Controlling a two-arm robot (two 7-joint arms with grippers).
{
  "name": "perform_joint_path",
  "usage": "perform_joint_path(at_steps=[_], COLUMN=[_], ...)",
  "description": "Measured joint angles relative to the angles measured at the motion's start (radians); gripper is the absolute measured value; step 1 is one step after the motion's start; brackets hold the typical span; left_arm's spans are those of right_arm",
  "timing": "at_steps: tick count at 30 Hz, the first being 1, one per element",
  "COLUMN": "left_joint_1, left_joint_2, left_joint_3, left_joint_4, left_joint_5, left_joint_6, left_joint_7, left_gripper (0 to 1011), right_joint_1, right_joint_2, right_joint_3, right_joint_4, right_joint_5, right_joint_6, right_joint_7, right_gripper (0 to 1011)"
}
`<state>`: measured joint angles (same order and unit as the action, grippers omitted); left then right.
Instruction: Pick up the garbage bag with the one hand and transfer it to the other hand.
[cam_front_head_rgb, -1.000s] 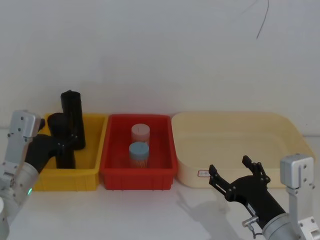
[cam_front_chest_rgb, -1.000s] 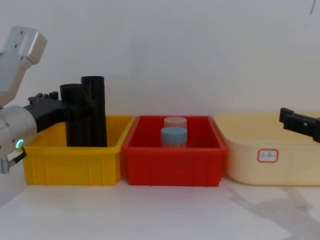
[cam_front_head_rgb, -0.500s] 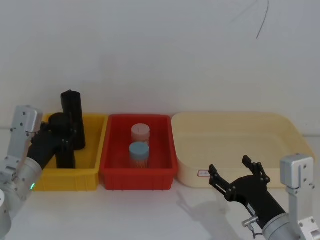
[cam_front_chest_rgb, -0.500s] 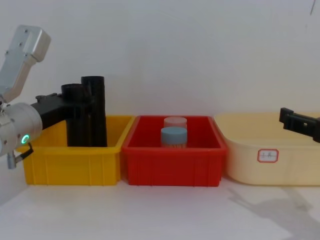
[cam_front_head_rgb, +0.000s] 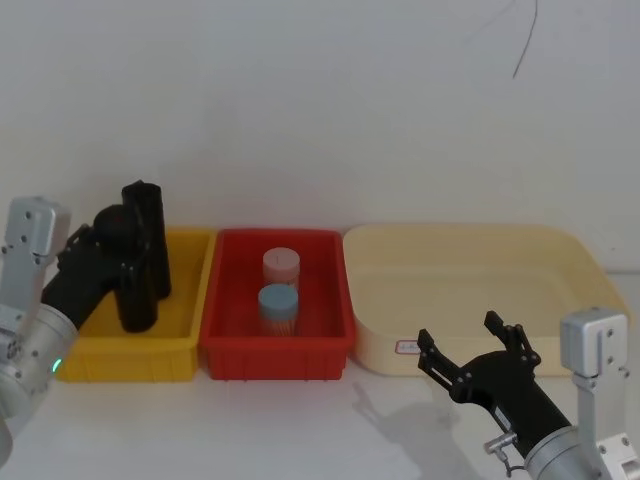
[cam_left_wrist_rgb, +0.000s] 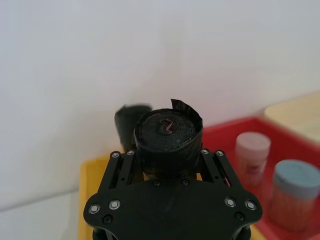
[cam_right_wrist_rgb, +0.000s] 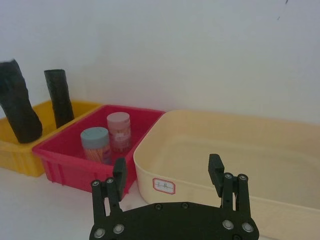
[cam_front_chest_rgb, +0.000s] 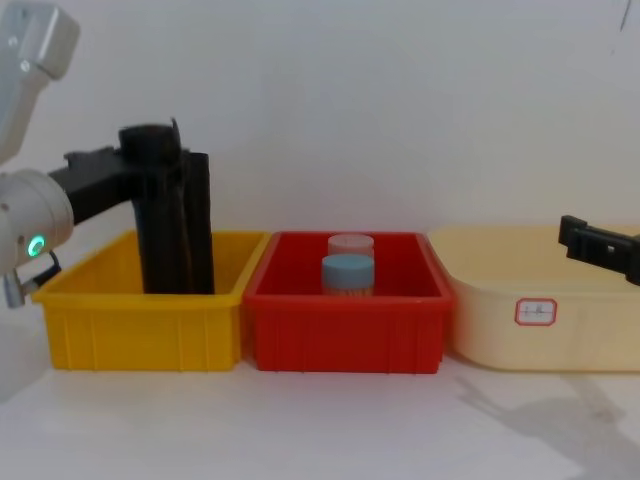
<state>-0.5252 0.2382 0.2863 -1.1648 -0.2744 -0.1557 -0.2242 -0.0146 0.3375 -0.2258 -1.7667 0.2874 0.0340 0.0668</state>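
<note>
a: chest view first. where was the garbage bag (cam_front_chest_rgb: 158, 235)?
b: upright in the yellow bin (cam_front_chest_rgb: 140, 320), far left of the table (cam_front_chest_rgb: 300, 430). left gripper (cam_front_chest_rgb: 150, 168) reached in from the left edge, fingers clamped on the bag's upper part, one each side. green ring light (cam_front_chest_rgb: 37, 246) glowed on that arm.
a: base off the bin floor?
b: couldn't tell, bin wall hid it. top end w/ its crinkly flap stood well above the rim.
a: anything crowding it?
b: the other black roll (cam_front_chest_rgb: 200, 220), smooth-sided, same bin, right up against the bag on the side nearer the red bin (cam_front_chest_rgb: 345, 330). touching or a hair apart, couldn't tell. its top sat lower than the bag's. in the left wrist view it stood just behind the bag's top.
a: and btw the two arms?
b: red bin sat just beside the yellow one, w/ a pink-lidded jar (cam_front_chest_rgb: 350, 243) and a blue-lidded jar (cam_front_chest_rgb: 347, 272) upright inside, blue one in front. next came a cream tub (cam_front_chest_rgb: 480, 330) w/ a small white label (cam_front_chest_rgb: 536, 311) on its front wall.
a: right gripper?
b: right gripper (cam_front_head_rgb: 460, 335) was low, in front of the cream tub, fingers spread wide, well apart from the bag, w/ the red bin and jars btw them.
</note>
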Motion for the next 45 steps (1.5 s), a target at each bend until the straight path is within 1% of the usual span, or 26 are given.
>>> perform_joint_path(at_steps=[2,5,11,15,21,22,31,34,38,44,45], left_joint_1=[0.009,0.028,0.049,0.063,0.072,0.074,0.077,0.076,0.074,0.067,0.067], left_joint_2=[0.004,0.011,0.018,0.018,0.014,0.013,-0.004,-0.014,-0.022,-0.041,-0.041], left_joint_3=[-0.004,-0.011,-0.018,-0.019,-0.013,-0.009,0.02,0.038,0.053,0.089,0.089], left_joint_4=[-0.023,-0.08,-0.157,-0.217,-0.267,-0.28,-0.327,-0.336,-0.339,-0.329,-0.329], left_joint_5=[-0.005,-0.016,-0.04,-0.066,-0.102,-0.115,-0.179,-0.213,-0.237,-0.297,-0.297], left_joint_6=[-0.005,-0.018,-0.039,-0.052,-0.057,-0.057,-0.041,-0.024,-0.007,0.043,0.043], left_joint_7=[-0.008,-0.03,-0.069,-0.107,-0.15,-0.164,-0.229,-0.259,-0.281,-0.329,-0.329], left_gripper=[508,508,508,507,508,507,507,508,507,508,508], right_joint_1=[0.0,0.0,0.0,0.0,0.0,0.0,0.0,0.0,0.0,0.0,0.0], right_joint_2=[0.0,0.0,0.0,0.0,0.0,0.0,0.0,0.0,0.0,0.0,0.0], right_joint_3=[0.0,0.0,0.0,0.0,0.0,0.0,0.0,0.0,0.0,0.0,0.0], right_joint_4=[0.0,0.0,0.0,0.0,0.0,0.0,0.0,0.0,0.0,0.0,0.0], right_joint_5=[0.0,0.0,0.0,0.0,0.0,0.0,0.0,0.0,0.0,0.0,0.0], right_joint_6=[0.0,0.0,0.0,0.0,0.0,0.0,0.0,0.0,0.0,0.0,0.0], right_joint_7=[0.0,0.0,0.0,0.0,0.0,0.0,0.0,0.0,0.0,0.0,0.0], right_gripper=[1001,1001,1002,1002,1001,1001,1001,1001,1002,1001,1001])
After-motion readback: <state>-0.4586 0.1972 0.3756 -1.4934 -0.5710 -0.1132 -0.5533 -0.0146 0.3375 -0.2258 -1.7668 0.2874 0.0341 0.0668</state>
